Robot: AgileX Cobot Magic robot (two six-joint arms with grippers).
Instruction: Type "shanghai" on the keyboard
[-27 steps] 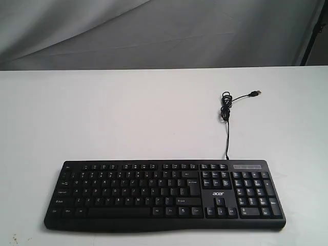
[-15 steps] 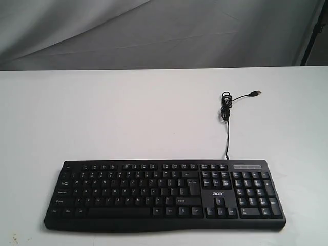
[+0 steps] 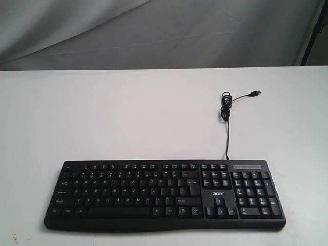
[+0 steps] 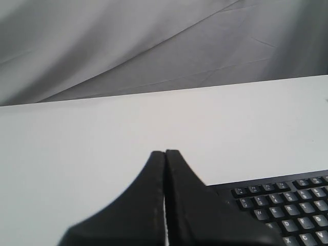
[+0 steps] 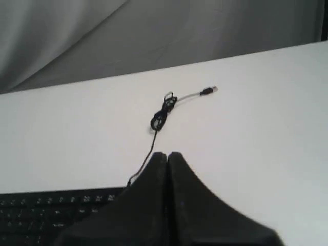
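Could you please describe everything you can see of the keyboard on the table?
The keyboard is wide, black and plastic-looking, with white key legends, a number pad at the exterior view's right end and an acer logo above the arrow keys. It lies flat on the white table, nothing resting on it. Its thin black cable leaves the back edge, bunches into a tangle and ends in a loose USB plug.

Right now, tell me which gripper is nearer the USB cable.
The right gripper: the cable lies just beyond its tips, while the left gripper faces only the keyboard's letter-key end.
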